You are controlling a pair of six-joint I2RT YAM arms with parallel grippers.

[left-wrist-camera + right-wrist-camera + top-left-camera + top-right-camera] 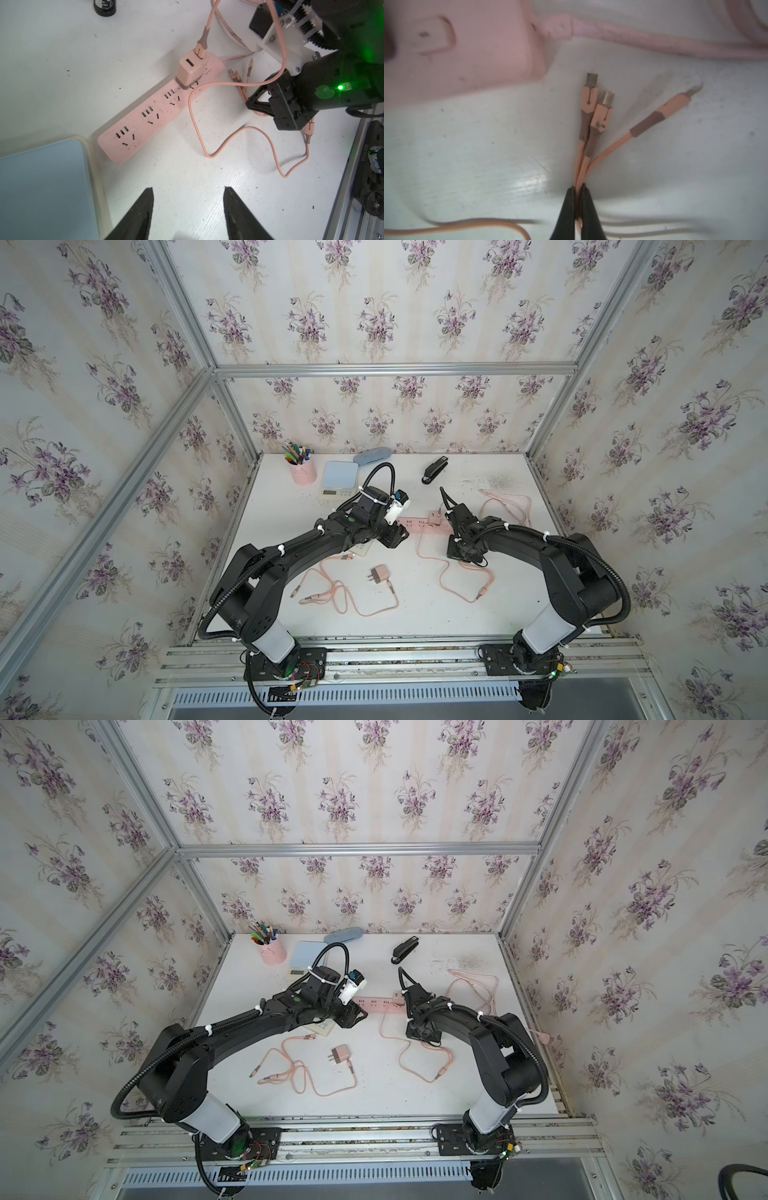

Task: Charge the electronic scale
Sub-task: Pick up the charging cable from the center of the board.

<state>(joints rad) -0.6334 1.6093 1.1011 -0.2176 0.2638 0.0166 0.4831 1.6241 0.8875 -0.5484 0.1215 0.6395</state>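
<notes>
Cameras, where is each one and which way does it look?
Top views: high in front, looking down on the white table; both arms show.
Left wrist: on the left arm, facing the pink power strip past the open left gripper; the right arm shows.
Right wrist: on the right arm, low over the table; right gripper pinches the orange cable.
Shared: both wrist views show the power strip and cable plugs.
</notes>
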